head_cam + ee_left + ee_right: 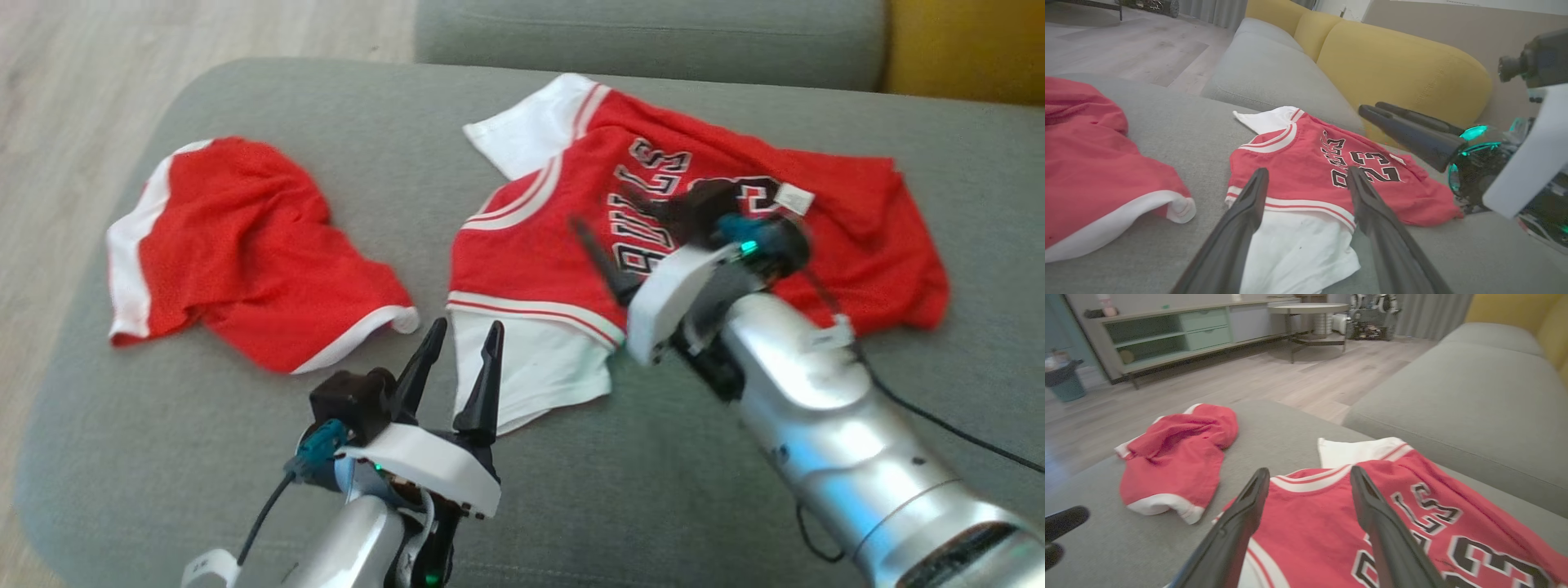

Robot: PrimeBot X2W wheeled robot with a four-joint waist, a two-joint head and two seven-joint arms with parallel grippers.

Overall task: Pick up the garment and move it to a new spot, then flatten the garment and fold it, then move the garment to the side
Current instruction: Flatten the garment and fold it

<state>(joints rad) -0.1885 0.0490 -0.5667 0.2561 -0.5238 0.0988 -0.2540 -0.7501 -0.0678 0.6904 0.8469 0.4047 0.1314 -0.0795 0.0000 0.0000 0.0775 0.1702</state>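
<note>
On grey sofa [245, 457] — jersey [531, 245] long axis sideways, neck probably leftward.

The red jersey [522, 253] bears "BULLS" and the number "23" in black

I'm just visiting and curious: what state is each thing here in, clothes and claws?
Jersey: spread out on the sofa, rumpled, not folded.
Shorts: crumpled in a heap, apart from the jersey.
Left claw: open, empty.
Right claw: open, empty, over the jersey.
</note>
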